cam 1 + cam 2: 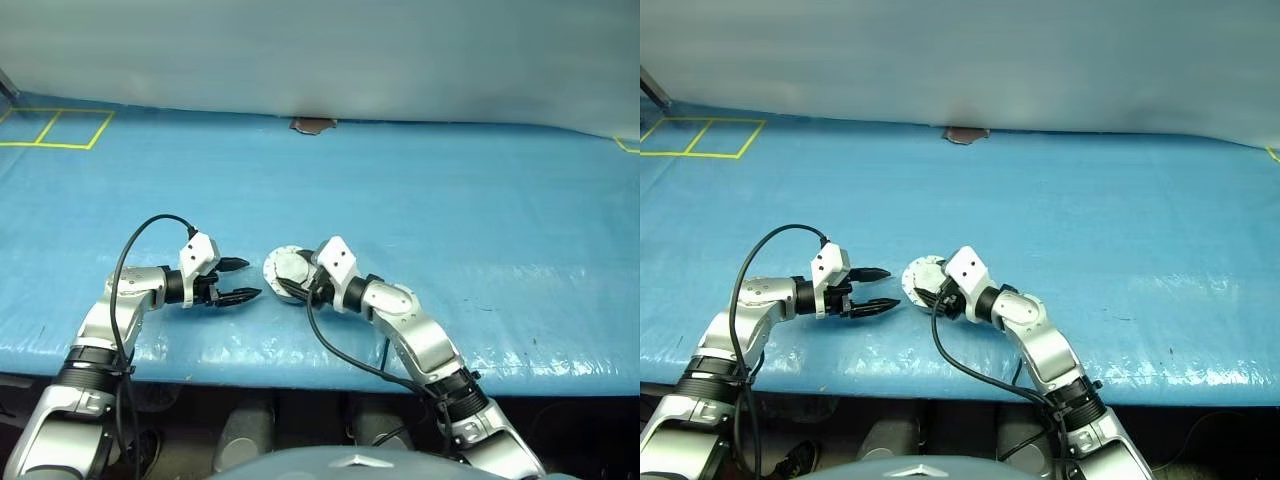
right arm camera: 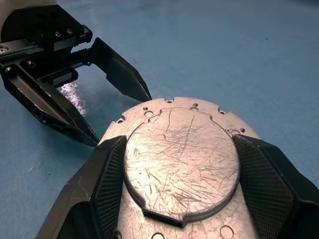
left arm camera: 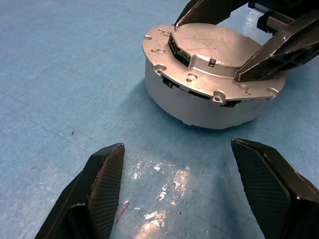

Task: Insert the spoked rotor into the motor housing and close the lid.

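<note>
My right gripper [image 2: 179,194] has its two black fingers spread to either side of the lid [image 2: 182,162], the pads lying against or just beside its raised round plate; I cannot tell whether they press it or only bracket it. My left gripper [image 1: 240,279] hangs open and empty just beside the motor housing [image 3: 209,102], on my left of it, fingertips pointing at it but clear of its wall.

As I judge it, the work is nearly over. The lid lies flat on the housing, plain pale face up, so the closing looks done or all but done. The spoked rotor is presumably shut inside, though the closed lid hides that. What remains, I think, is to make sure the lid is seated all round and then let go.

The housing is a low, round, silver-grey drum standing on the blue table cover [image 1: 480,200]. Its lid is scratched bare metal with a stepped flange, small holes round the rim and a thin dark seam below the flange on the side facing my left gripper.
</note>
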You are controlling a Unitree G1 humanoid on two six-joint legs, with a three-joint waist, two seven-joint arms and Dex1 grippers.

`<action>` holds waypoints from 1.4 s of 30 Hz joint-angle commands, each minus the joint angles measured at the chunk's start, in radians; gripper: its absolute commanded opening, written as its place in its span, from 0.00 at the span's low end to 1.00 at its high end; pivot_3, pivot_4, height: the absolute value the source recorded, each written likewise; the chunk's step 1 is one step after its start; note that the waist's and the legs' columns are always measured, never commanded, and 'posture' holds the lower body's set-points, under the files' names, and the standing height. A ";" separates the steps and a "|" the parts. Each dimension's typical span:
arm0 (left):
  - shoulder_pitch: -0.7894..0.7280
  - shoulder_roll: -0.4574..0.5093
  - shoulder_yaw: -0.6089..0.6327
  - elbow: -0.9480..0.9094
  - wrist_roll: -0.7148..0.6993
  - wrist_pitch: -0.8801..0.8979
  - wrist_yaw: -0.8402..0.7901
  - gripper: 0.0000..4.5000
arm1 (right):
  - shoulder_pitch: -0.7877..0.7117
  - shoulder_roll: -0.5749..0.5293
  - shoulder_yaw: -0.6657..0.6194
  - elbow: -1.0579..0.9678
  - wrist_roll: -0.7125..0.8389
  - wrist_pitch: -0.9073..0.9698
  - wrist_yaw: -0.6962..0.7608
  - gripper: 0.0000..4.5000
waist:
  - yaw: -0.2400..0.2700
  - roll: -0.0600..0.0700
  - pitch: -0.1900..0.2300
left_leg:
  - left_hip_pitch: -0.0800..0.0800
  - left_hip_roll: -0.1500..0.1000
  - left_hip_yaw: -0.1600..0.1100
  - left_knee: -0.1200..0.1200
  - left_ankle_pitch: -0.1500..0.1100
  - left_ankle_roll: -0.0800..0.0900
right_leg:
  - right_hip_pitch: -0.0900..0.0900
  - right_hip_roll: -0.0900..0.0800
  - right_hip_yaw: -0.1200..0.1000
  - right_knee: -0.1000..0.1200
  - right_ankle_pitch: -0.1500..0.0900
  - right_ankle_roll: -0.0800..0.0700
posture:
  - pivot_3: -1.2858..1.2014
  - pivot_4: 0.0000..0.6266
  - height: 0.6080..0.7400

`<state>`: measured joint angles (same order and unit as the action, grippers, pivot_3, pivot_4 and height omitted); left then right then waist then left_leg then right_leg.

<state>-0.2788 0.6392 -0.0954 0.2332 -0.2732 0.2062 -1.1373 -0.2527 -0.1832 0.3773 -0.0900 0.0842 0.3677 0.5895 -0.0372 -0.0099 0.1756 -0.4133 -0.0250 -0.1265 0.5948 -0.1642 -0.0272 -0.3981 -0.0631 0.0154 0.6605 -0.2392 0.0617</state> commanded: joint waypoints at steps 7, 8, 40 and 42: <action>-0.008 0.002 0.009 -0.027 0.006 -0.018 0.000 0.83 | -0.055 -0.020 0.009 -0.059 0.017 0.078 0.050 0.68 | 0.000 0.000 0.000 | 0.000 0.000 0.000 0.000 0.000 0.000 | 0.000 0.000 0.000 0.000 0.000 0.000 | 0.52 0.24 1.00; -0.007 0.001 0.009 -0.026 0.006 -0.018 0.001 0.83 | -0.063 -0.018 0.004 -0.061 0.021 0.084 0.051 0.68 | 0.000 0.000 0.000 | 0.000 0.000 0.000 0.000 0.000 0.000 | 0.000 0.000 0.000 0.000 0.000 0.000 | 0.52 0.24 1.00; 0.002 -0.011 0.005 -0.018 0.010 -0.029 0.007 0.83 | -0.115 -0.071 0.004 -0.073 0.023 0.096 0.121 0.68 | -0.001 0.000 0.000 | -0.001 0.000 0.000 0.000 0.000 0.000 | -0.001 0.000 0.000 0.000 0.000 0.001 | 0.52 0.24 1.00; 0.004 -0.009 0.006 -0.020 0.009 -0.028 0.008 0.83 | -0.112 -0.062 0.005 -0.058 0.018 0.089 0.113 0.68 | -0.001 0.000 0.000 | -0.001 0.000 0.000 0.000 0.000 0.000 | -0.001 0.000 0.000 0.000 0.000 0.001 | 0.52 0.24 1.00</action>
<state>-0.2760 0.6289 -0.0978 0.2333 -0.2721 0.1911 -1.1332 -0.3586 -0.2576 0.3880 -0.1259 0.1001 0.4912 0.7139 -0.0379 -0.0100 0.1757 -0.4141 -0.0249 -0.1266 0.5951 -0.1642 -0.0272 -0.3986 -0.0631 0.0152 0.6606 -0.2387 0.0625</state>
